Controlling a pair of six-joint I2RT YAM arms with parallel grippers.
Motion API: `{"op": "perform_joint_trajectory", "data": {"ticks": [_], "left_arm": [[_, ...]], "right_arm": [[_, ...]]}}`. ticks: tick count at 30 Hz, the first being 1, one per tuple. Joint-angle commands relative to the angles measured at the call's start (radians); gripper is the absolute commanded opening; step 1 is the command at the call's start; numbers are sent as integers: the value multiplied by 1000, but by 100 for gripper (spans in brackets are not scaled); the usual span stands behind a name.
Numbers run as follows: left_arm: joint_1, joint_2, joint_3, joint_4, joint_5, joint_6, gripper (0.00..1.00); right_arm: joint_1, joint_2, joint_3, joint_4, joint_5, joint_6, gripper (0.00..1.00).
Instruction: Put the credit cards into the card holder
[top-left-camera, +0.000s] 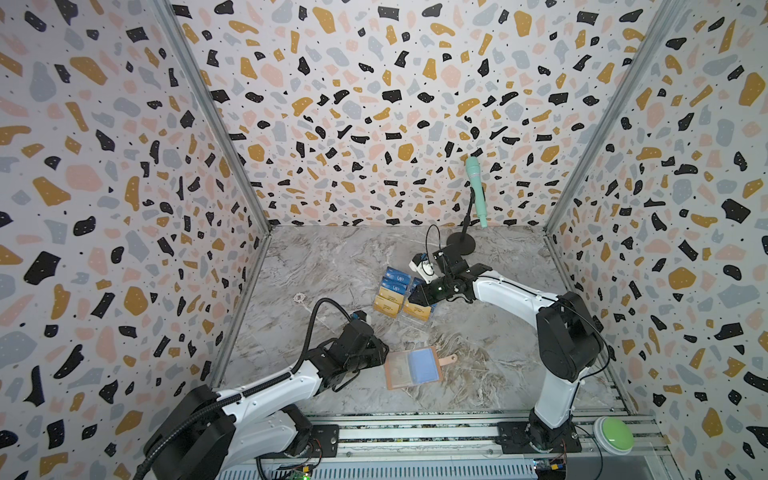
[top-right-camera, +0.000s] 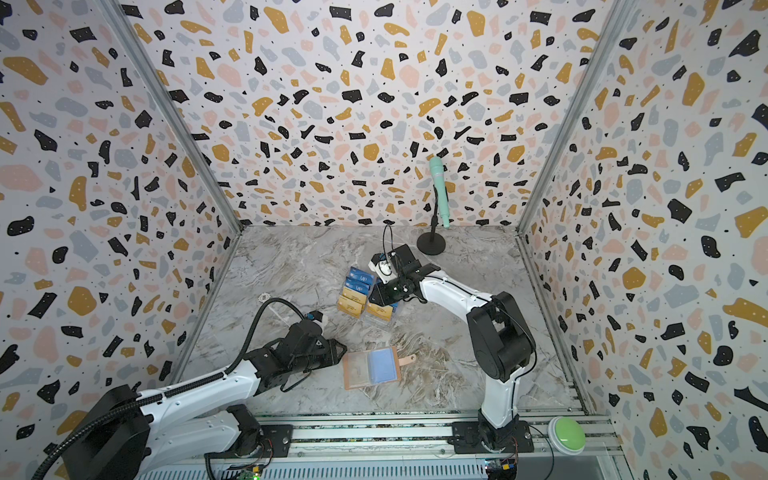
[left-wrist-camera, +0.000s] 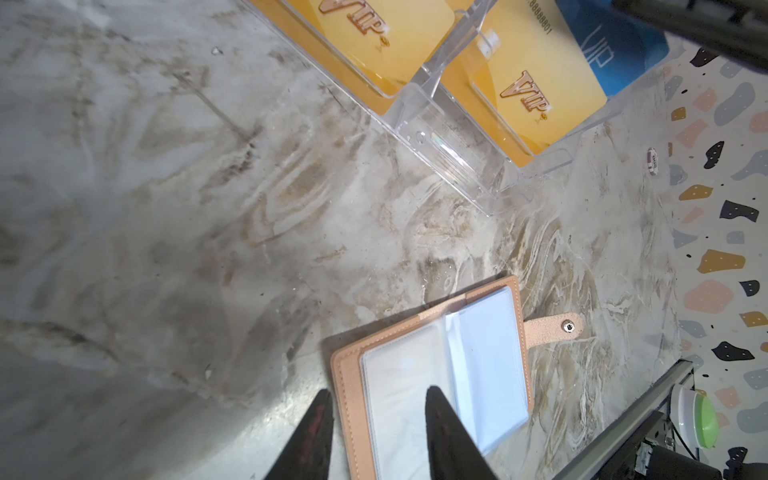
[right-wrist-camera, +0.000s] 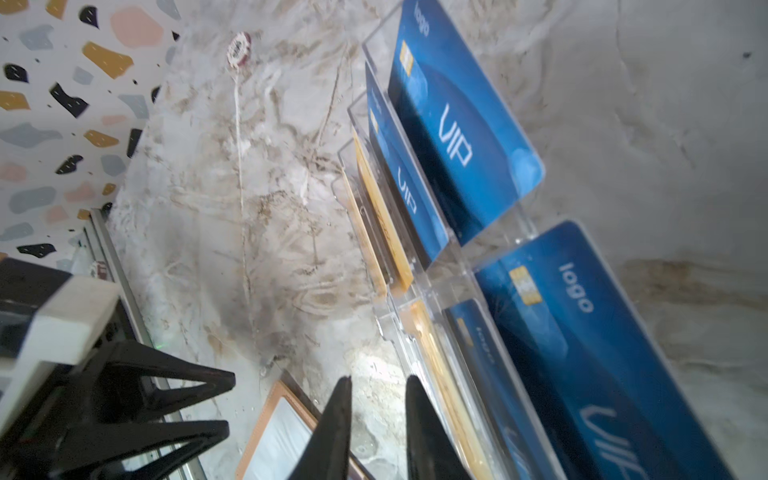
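I see left gripper (left-wrist-camera: 378, 392) parted, straddling the card holder (left-wrist-camera: 490, 353) edge. Right gripper (right-wrist-camera: 378, 379) parted, empty, beside the credit cards (right-wrist-camera: 457, 137).

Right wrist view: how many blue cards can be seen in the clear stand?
4: back-tier blue card and the one before it in one column; likewise two in the neighbouring column. Others may hide behind.

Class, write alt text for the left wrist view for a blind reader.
A pink card holder lies open on the marble table, clear sleeves up, with the open left gripper straddling its edge. Beyond, a clear stand holds gold cards and a blue card.
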Motion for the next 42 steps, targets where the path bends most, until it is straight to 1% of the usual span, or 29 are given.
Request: {"op": "perform_joint_trajectory", "data": {"ticks": [1, 7, 12, 18, 21, 23, 26, 36, 42], "left_arm": [[8, -14, -16, 23, -10, 7, 39], [10, 9, -14, 37, 6, 11, 40], [12, 24, -9, 43, 12, 13, 40], [15, 32, -8, 44, 17, 16, 40], [15, 34, -8, 44, 20, 15, 40], [17, 38, -9, 47, 20, 17, 40], [17, 50, -12, 58, 27, 18, 40], [19, 56, -15, 61, 31, 21, 40], [18, 56, -18, 60, 29, 20, 40]], "right_arm": [[2, -7, 57, -78, 47, -62, 25], [1, 18, 94, -107, 112, -94, 27], [0, 53, 117, -129, 114, -116, 28], [1, 82, 129, -144, 82, -138, 29], [0, 87, 131, -151, 85, -145, 27], [2, 81, 131, -147, 73, -151, 23], [4, 71, 124, -136, 49, -148, 20], [23, 72, 120, -157, 59, -167, 19], [49, 80, 133, -177, 121, -193, 19]]}}
